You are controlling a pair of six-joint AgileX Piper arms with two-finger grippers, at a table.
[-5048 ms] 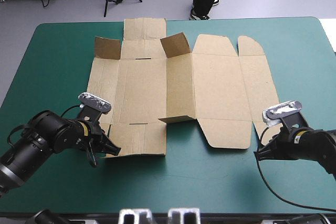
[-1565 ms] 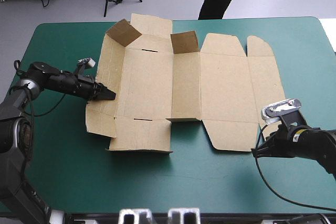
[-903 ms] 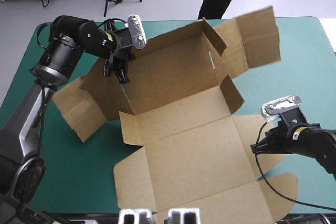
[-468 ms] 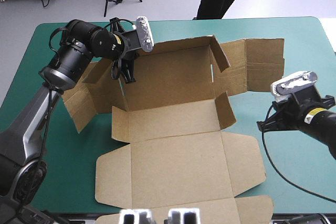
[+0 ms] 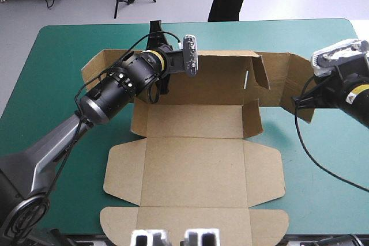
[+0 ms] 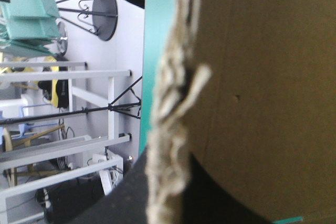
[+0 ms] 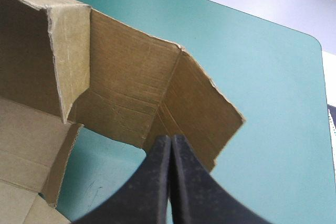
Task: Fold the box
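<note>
The box (image 5: 196, 159) is lying at the middle of the surface (image 5: 46, 56), its wall (image 5: 213, 84) toward 12 o'clock standing up and its panels spreading flat toward 6 o'clock. The left end effector (image 5: 159, 87) is clamping that wall at the box's 11 o'clock, with the board edge between its fingers. The right end effector (image 7: 170, 141), fingers pressed together in a point, is in the air near the end flap (image 7: 136, 98) at 2 o'clock.
</note>
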